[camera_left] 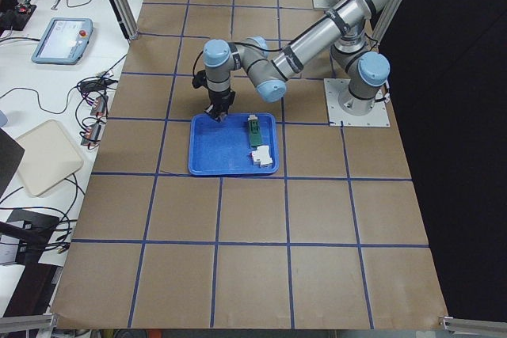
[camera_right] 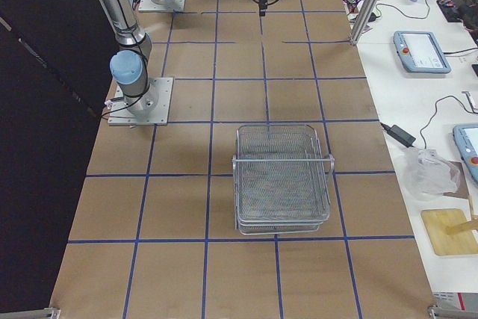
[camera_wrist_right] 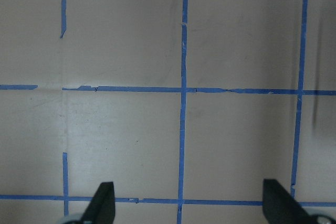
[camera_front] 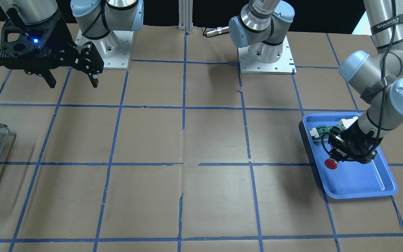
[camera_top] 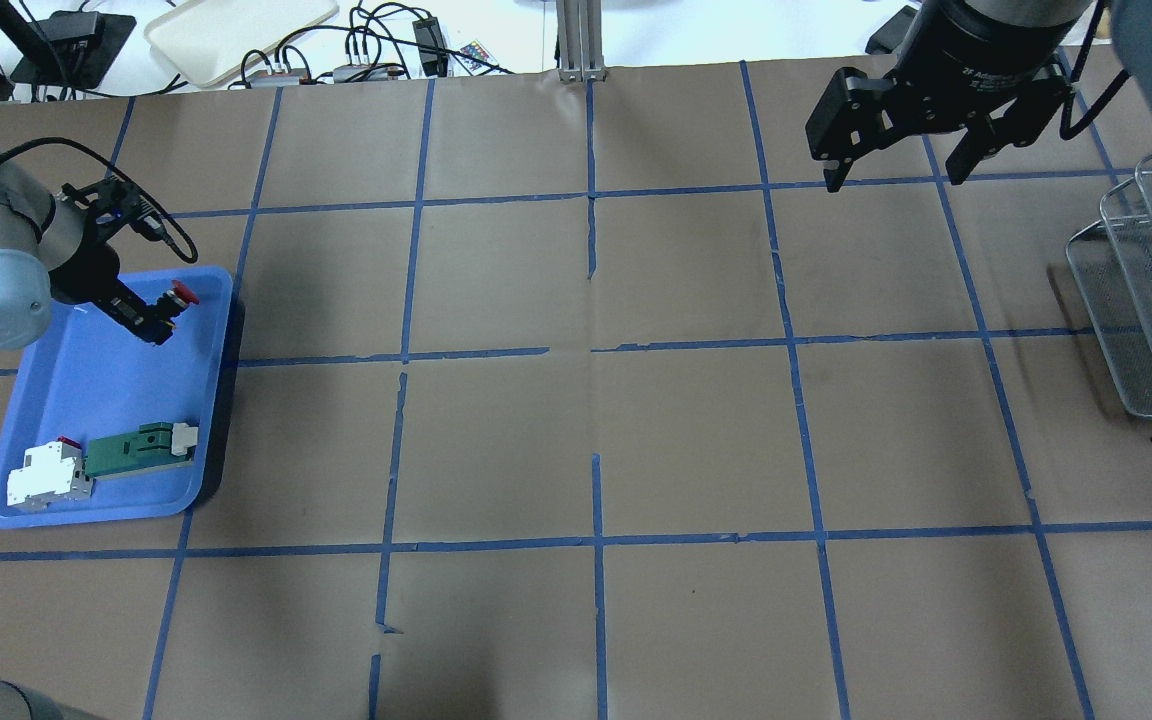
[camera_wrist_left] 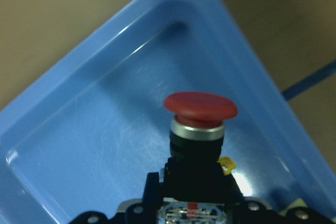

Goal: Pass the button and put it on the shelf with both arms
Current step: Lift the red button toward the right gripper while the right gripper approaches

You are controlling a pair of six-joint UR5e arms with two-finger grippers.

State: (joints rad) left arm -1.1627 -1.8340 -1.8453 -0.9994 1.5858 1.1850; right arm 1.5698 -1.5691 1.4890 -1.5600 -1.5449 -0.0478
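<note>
The button [camera_wrist_left: 200, 109], with its red cap [camera_top: 181, 292] pointing outward, sits between the jaws of my left gripper [camera_top: 154, 318], just over the far end of the blue tray [camera_top: 86, 385]. The red cap also shows in the front view [camera_front: 331, 163] below the left gripper [camera_front: 341, 154]. My right gripper [camera_top: 891, 180] is open and empty, hanging high over the table at the far right; its fingertips [camera_wrist_right: 103, 199] show only brown paper between them. The wire shelf [camera_top: 1141, 300] stands at the right edge, also seen in the right-side view [camera_right: 282, 177].
The tray [camera_front: 359, 180] also holds a green-and-white flat part [camera_top: 141, 450] and a white block with a red bit [camera_top: 46, 472] at its near end. The table is brown paper with a blue tape grid. Cables and a cream tray [camera_top: 236, 30] lie beyond the far edge.
</note>
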